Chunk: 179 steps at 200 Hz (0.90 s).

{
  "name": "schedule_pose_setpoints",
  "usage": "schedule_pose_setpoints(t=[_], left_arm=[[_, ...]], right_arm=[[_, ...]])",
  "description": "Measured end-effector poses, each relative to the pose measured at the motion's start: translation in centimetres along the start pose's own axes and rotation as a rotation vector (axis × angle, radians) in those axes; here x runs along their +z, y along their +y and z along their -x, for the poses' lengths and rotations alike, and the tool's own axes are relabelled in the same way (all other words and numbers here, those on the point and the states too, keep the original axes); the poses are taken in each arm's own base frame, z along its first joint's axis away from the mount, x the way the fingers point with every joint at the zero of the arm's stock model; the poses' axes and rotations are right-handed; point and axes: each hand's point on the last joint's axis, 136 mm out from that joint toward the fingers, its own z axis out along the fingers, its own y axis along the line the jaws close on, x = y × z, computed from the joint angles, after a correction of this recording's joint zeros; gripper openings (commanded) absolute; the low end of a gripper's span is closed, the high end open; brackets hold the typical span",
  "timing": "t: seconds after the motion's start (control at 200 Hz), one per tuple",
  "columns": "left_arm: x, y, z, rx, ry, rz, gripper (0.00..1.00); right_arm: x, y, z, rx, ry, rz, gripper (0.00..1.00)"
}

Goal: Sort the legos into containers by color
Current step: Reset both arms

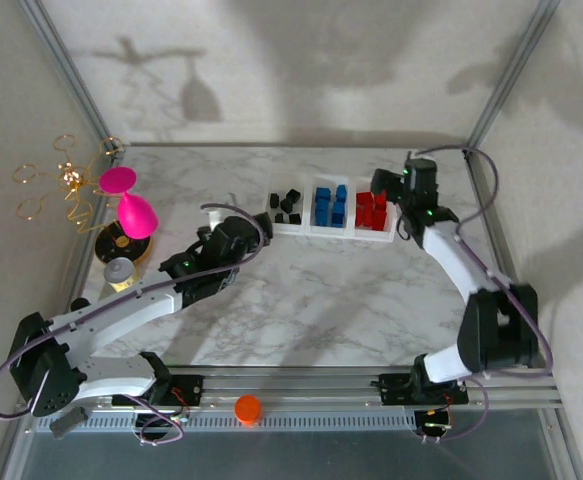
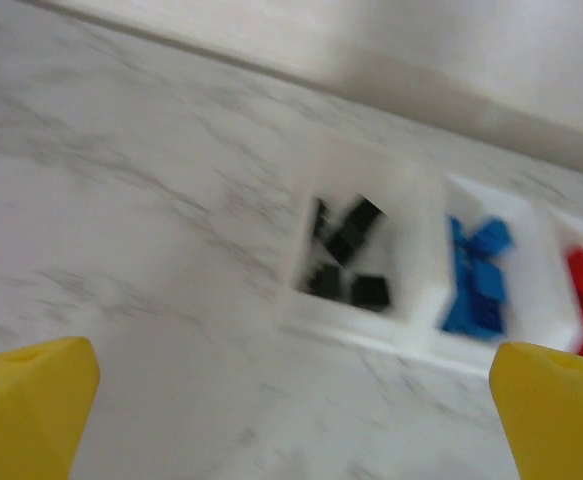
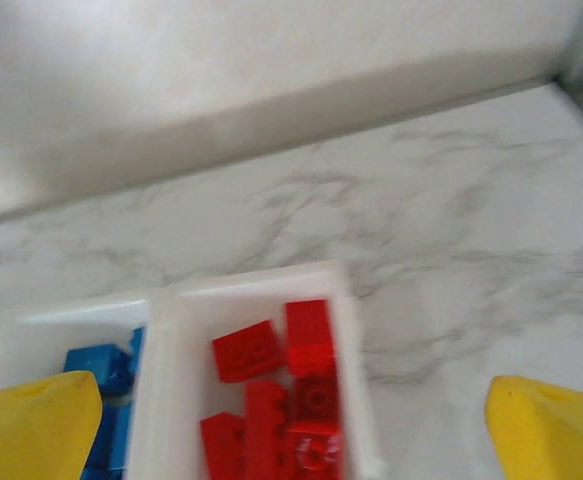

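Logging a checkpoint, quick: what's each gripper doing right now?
Left gripper: open, holding nothing.
Right gripper: open, empty, over the red legos.

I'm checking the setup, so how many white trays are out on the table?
3, side by side in a row: the left tray holds black bricks, the middle tray blue bricks, the right tray red bricks. None looks hidden.
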Motion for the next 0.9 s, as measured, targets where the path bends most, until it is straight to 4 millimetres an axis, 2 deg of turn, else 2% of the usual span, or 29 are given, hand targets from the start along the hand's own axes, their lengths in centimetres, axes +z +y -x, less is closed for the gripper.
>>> schedule_pose_setpoints(t=[0.06, 0.13, 0.185, 0.25, 0.345, 0.411, 0.471, 0.611, 0.701, 0.806, 0.896], left_arm=[[0.5, 2.4, 0.8, 0.028, -0.067, 0.087, 1.00], [1.3, 5.5, 1.1, 0.060, -0.124, 0.191, 1.00], [2.0, 8.2, 1.0, 0.085, -0.155, 0.270, 1.00], [2.8, 11.5, 0.3, 0.108, -0.180, 0.356, 1.00], [3.3, 15.8, -0.9, 0.134, -0.202, 0.448, 1.00], [3.4, 17.7, -1.7, 0.142, -0.220, 0.468, 1.00], [3.5, 18.8, -2.4, 0.150, -0.241, 0.456, 1.00], [3.9, 20.8, -3.7, 0.143, -0.286, 0.398, 1.00], [4.5, 22.6, -3.8, 0.112, -0.301, 0.383, 1.00], [5.4, 22.2, -3.2, 0.098, -0.331, 0.316, 1.00], [6.2, 21.1, -3.4, 0.113, -0.337, 0.245, 0.99]], right_arm=[[-1.2, -3.0, 0.4, 0.034, -0.056, -0.074, 0.98], [-2.1, -6.8, -0.7, 0.063, -0.096, -0.173, 0.98], [-2.2, -9.7, -3.0, 0.073, -0.088, -0.253, 0.99], [-2.1, -12.1, -6.1, 0.071, -0.063, -0.321, 0.99], [-2.2, -14.1, -10.3, 0.037, -0.030, -0.375, 0.99], [-2.2, -14.7, -12.1, 0.017, -0.028, -0.379, 0.98], [-2.1, -14.6, -12.7, 0.005, -0.051, -0.359, 0.98], [-1.2, -13.1, -11.8, -0.008, -0.130, -0.255, 0.99], [-0.7, -11.9, -11.1, -0.023, -0.183, -0.180, 0.99], [-1.1, -10.8, -11.0, -0.041, -0.249, -0.103, 0.99], [-1.2, -10.1, -12.5, -0.067, -0.259, -0.043, 0.99]])
